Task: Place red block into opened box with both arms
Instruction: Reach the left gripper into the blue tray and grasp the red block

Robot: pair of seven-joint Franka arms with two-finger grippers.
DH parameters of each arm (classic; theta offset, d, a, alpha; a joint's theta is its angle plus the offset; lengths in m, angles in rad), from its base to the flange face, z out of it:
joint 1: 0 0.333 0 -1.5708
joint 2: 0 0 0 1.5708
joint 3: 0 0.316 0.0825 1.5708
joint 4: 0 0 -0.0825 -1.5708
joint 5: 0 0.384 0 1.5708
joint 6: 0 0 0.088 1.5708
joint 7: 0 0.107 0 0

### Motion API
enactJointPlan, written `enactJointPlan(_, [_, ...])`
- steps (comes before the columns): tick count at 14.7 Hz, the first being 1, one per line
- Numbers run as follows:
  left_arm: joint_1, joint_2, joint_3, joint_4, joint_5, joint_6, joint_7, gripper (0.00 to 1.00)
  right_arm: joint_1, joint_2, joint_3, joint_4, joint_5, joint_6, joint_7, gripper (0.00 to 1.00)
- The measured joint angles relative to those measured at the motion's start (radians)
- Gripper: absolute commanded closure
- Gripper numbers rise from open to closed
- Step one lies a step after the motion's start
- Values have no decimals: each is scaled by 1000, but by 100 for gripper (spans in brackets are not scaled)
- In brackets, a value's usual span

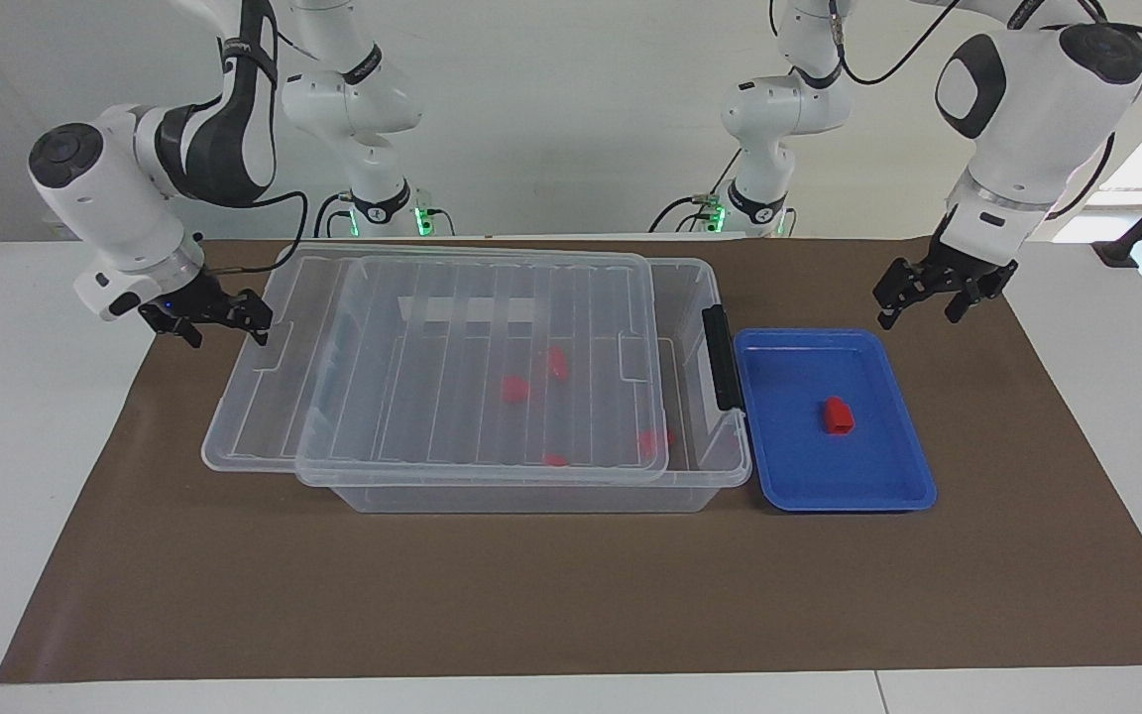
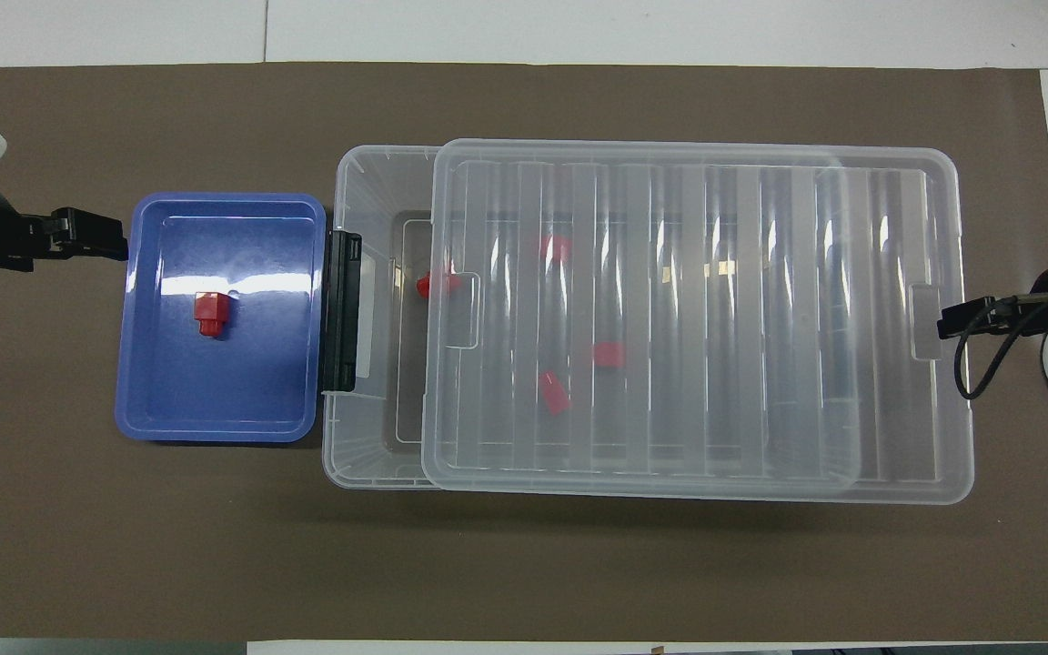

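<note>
A shallow blue tray (image 1: 913, 466) (image 2: 142, 400) rests on the brown mat (image 1: 571, 595) (image 2: 524, 564).

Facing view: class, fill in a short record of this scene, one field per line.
red block: in the blue tray
box: lid slid partway toward the right arm's end, a gap open beside the tray
inside box: several red pieces
right gripper: at the lid's end edge, grip unclear
left gripper: open, empty, high above the tray's outer side
</note>
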Motion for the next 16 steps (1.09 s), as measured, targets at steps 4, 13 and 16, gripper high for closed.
enactJointPlan(4, [0,13,0,-146,0,188,6,0,0,0,-28,0,-3,2,-38,0])
enactJointPlan(13, [0,135,-1,-402,0,578,53,11,-2,0,-92,1,-15,25,-130,0])
enactJointPlan(16, [0,144,-2,-442,0,607,58,51,-2,0,-97,1,-16,26,-138,0])
